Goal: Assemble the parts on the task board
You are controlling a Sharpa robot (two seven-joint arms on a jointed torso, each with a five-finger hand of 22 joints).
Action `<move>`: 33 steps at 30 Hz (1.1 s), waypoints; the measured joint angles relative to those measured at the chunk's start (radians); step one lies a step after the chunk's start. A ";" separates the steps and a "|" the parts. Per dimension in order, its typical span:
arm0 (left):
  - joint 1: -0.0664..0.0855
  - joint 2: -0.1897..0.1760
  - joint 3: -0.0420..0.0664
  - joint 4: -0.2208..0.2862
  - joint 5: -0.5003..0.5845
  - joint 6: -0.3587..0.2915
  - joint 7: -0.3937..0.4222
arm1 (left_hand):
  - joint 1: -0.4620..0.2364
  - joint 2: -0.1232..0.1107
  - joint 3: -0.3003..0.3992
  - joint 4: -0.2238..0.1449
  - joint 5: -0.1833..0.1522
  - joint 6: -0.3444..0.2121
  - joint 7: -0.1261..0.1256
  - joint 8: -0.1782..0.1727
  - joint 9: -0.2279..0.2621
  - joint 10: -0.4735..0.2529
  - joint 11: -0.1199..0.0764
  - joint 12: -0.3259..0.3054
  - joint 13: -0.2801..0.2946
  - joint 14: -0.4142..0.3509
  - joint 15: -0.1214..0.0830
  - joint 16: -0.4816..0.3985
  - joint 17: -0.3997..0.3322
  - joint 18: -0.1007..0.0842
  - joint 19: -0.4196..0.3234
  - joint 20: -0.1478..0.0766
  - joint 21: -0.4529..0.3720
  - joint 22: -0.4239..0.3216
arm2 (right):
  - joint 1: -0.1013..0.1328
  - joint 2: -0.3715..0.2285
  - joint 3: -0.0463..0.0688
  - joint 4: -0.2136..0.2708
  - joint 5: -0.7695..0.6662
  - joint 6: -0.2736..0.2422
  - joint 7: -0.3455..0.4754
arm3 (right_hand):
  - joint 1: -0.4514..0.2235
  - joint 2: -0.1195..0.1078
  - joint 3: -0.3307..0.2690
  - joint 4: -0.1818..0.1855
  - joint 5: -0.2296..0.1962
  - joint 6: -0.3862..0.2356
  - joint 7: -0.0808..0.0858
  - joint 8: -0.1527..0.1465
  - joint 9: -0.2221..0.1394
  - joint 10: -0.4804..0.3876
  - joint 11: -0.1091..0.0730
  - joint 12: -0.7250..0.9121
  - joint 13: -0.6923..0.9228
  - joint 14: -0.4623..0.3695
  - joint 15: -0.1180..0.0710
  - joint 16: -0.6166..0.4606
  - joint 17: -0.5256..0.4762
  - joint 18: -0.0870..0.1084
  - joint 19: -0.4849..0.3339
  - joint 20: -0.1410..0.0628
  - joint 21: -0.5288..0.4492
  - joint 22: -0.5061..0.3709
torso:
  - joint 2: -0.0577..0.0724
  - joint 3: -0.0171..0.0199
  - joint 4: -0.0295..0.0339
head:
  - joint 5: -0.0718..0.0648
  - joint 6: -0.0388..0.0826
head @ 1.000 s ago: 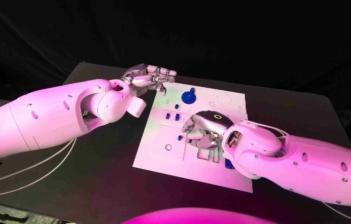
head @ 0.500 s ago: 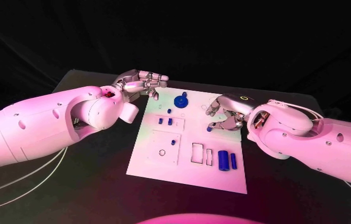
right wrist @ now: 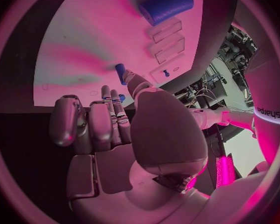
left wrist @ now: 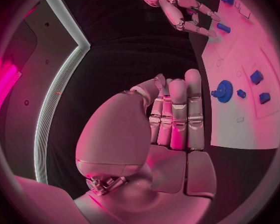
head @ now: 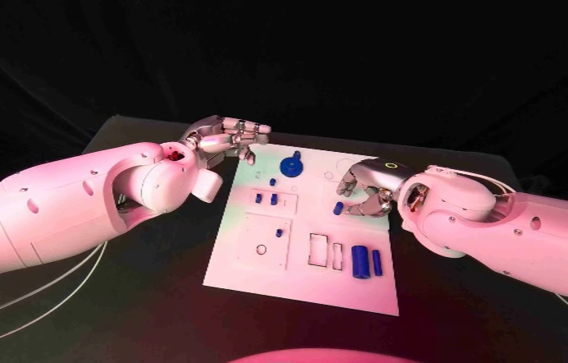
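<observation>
Task board centre frame. Right hand over its right edge, fingers curled; small blue part at its fingertips, grip cannot tell. Left hand at the board's upper-left corner, curled, holding nothing. Blue gear just right of it.

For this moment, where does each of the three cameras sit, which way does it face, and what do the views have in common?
Head view: on the robot's head, looking down at the task board; both white arms come in, with left hand and right hand.
Left wrist view: behind the left hand, facing across the board's edge; the right hand shows beyond.
Right wrist view: behind the right hand, facing the board, a fingertip by a small blue part.
Shared: all show the white board; head and left wrist views share the blue gear.
</observation>
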 measured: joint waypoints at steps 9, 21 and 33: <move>0.000 0.000 0.000 0.000 0.000 0.006 -0.002 | 0.000 0.000 0.000 0.000 0.000 0.000 0.000 0.000 0.000 0.000 0.000 0.000 0.000 0.000 0.000 0.000 0.000 0.000 0.000 0.000 0.000 -0.001 | -0.011 0.013 -0.002 -0.011 0.003 0.015 0.003 | 0.027 0.027 -0.005 0.003 0.006 0.032 -0.005 0.008 0.000 0.044 -0.014 0.036 0.007 0.000 -0.007 0.034 0.038 0.000 0.031 -0.013 0.065 0.000 | 0.000 -0.0005 -0.0011 | 0.002 -0.006; 0.000 0.003 0.000 -0.004 0.000 0.016 -0.005 | 0.004 0.004 -0.003 -0.003 0.000 0.000 0.000 0.000 0.000 0.000 0.000 0.000 0.001 -0.004 -0.004 0.000 -0.003 0.000 0.000 0.000 0.000 -0.001 | -0.024 0.034 -0.003 -0.027 0.013 0.001 0.015 | 0.040 0.055 0.032 0.007 0.006 0.068 -0.007 0.016 0.003 0.097 -0.022 0.049 0.007 0.000 -0.014 0.060 0.073 0.000 0.048 -0.016 0.121 0.000 | 0.000 -0.0003 -0.0011 | 0.002 -0.007; 0.000 0.004 -0.001 -0.005 0.000 0.032 -0.017 | 0.004 0.004 -0.003 -0.003 0.000 0.000 0.000 0.000 -0.001 0.000 0.000 0.000 0.001 -0.004 -0.004 0.000 -0.004 0.000 0.000 0.000 0.000 -0.002 | -0.028 0.047 -0.002 -0.038 0.020 -0.010 0.018 | 0.035 0.059 0.036 0.011 0.006 0.071 -0.003 0.016 0.001 0.097 -0.021 0.049 0.007 0.000 -0.014 0.064 0.074 0.000 0.052 -0.020 0.121 0.001 | -0.001 -0.0005 -0.0008 | 0.003 -0.011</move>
